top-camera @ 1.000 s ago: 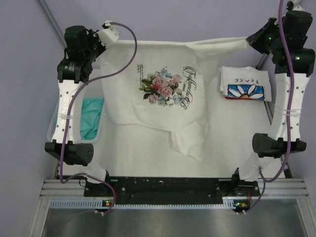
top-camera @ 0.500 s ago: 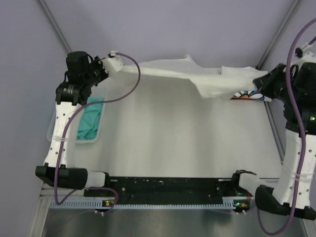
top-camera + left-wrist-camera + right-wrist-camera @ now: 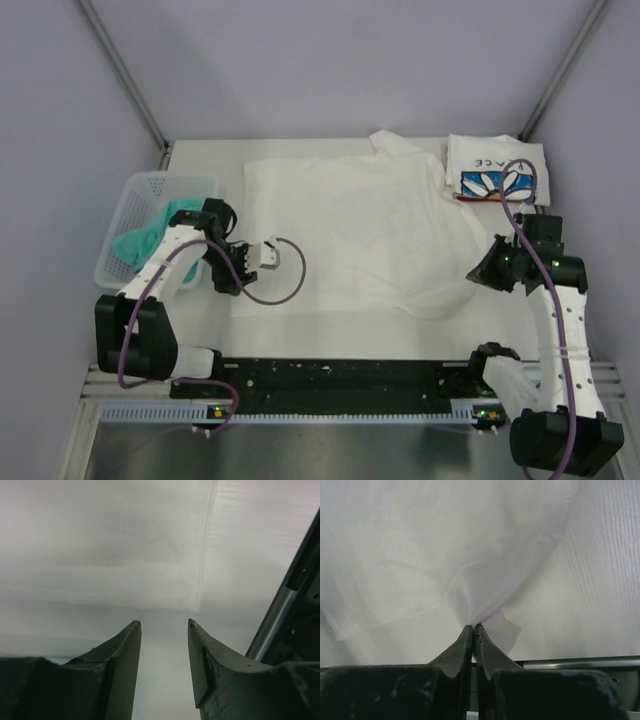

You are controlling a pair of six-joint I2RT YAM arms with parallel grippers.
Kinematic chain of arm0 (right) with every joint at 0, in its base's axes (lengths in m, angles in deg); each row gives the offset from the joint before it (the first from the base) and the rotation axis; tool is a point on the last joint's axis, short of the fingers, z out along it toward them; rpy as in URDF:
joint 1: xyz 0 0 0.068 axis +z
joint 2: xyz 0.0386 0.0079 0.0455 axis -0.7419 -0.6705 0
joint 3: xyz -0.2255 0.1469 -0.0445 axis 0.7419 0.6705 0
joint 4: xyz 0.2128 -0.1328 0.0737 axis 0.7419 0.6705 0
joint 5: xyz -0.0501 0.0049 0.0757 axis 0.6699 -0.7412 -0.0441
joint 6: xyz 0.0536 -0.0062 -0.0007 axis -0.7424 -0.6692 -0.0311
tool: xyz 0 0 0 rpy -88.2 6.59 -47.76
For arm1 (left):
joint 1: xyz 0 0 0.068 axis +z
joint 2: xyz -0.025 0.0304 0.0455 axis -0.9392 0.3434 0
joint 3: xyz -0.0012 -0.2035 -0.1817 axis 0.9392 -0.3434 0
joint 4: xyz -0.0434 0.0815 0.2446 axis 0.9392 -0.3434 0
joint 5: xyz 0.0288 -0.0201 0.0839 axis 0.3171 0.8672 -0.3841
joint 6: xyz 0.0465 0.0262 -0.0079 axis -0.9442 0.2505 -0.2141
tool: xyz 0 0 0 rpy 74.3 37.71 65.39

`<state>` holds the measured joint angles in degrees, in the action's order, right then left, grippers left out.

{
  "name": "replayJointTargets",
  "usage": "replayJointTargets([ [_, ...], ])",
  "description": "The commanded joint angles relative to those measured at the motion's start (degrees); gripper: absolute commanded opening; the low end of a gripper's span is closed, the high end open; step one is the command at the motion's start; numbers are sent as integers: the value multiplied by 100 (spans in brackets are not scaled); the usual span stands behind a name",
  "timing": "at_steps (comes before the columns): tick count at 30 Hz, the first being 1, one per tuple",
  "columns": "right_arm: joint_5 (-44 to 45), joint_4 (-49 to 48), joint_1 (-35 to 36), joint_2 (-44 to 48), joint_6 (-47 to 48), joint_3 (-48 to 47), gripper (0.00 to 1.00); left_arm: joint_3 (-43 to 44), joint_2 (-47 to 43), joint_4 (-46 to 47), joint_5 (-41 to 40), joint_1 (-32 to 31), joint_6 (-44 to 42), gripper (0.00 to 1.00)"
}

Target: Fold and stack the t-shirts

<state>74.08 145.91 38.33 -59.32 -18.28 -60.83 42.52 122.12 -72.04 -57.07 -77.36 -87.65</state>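
Observation:
The large white t-shirt (image 3: 350,225) lies spread on the table with its print hidden; it also shows in the left wrist view (image 3: 125,545) and the right wrist view (image 3: 445,545). My left gripper (image 3: 263,254) is open and empty (image 3: 164,625) by the shirt's near left corner. My right gripper (image 3: 480,275) is shut on a pinch of the shirt's near right edge (image 3: 474,626). The folded daisy "PEACE" tee (image 3: 495,170) lies at the far right. The teal-green tee (image 3: 148,238) lies in the basket.
The white mesh basket (image 3: 160,190) stands at the table's left edge, close to my left arm. The black base rail (image 3: 350,375) runs along the near edge. Grey frame posts rise at both far corners.
Both arms have swung from the far edge towards the near side, and the shirt they held up now lies flat, print down. The left gripper has let go.

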Motion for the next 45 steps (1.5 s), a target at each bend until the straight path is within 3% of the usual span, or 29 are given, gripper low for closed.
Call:
replayJointTargets([
  [1, -265, -840, -72, 129, -331, 444, 0, -740, 21, -202, 26, -73, -303, 49],
  [9, -213, -1060, -72, 76, -455, 507, 0, -2078, -876, 290, -537, -644, 3, 57],
  [12, -152, -1069, -72, 76, -490, 489, 0, -2131, -849, 580, -485, -968, 478, 71],
  [20, 68, -1060, -72, 181, -490, 454, 0, -2649, -665, 1521, -942, -1365, 866, 69],
  [23, 156, -1052, -72, 190, -525, 427, 0, -2790, -612, 1548, -863, -1470, 945, 63],
  [24, 165, -1052, -72, 199, -534, 410, 0, -2834, -560, 1583, -846, -1471, 1006, 56],
  [27, 253, -1060, -72, 199, -534, 348, 0, -2799, -367, 1680, -1003, -1471, 1252, 21],
  [28, 279, -1060, -72, 199, -516, 322, 0, -2738, -296, 1662, -1099, -1471, 1331, 0],
  [32, 210, -1174, -72, -64, -446, 76, 0, -2177, -304, 1776, -1574, -1191, 1718, 0],
  [36, -11, -1613, -72, -635, -455, -389, 0, -974, -182, 1645, -1505, -768, 1991, 0],
  [45, -520, -2326, 7, -2927, 177, -2278, 0, 1339, 1153, 1372, -1162, -12, 2465, 0],
])
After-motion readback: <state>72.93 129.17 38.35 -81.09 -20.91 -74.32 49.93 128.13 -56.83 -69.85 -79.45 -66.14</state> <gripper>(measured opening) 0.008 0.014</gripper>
